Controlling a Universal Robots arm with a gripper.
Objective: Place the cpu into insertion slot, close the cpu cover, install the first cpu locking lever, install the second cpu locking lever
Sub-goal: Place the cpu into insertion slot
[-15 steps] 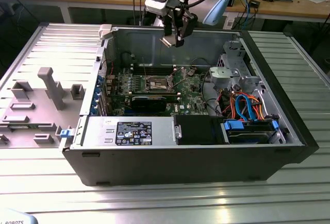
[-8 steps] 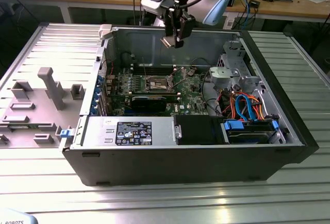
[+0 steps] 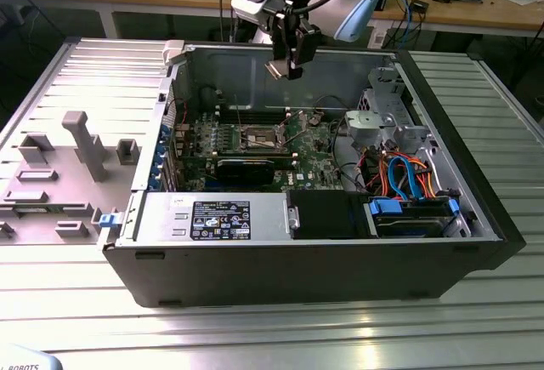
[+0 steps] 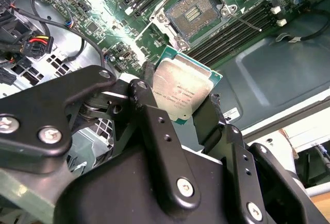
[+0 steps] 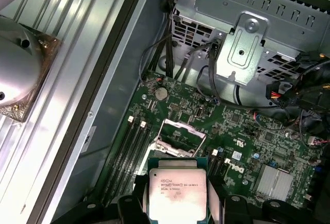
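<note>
Silver-grey square cpu [image 4: 178, 94], green rim, clamped in tool [image 4: 181, 86]

motherboard [image 3: 319, 145] lies in the open pc case [image 3: 297, 259], w/ insertion slot [image 3: 260, 139] near its middle & drive cage [image 3: 387, 119] to the exterior view's right of it. cpu [image 4: 179, 90] sits btw the fingers of the gripper [image 4: 180, 87], well above the slot, not touching it.

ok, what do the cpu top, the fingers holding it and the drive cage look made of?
cpu: dull silver-grey metal top with a soft glare and faint print, set on a green board edge.
fingers: matte black and smooth, with screw heads. Could be coated metal or hard plastic; the look leaves it open.
drive cage: bare silvery sheet metal, stamped, with folded edges and rows of perforations.
</note>
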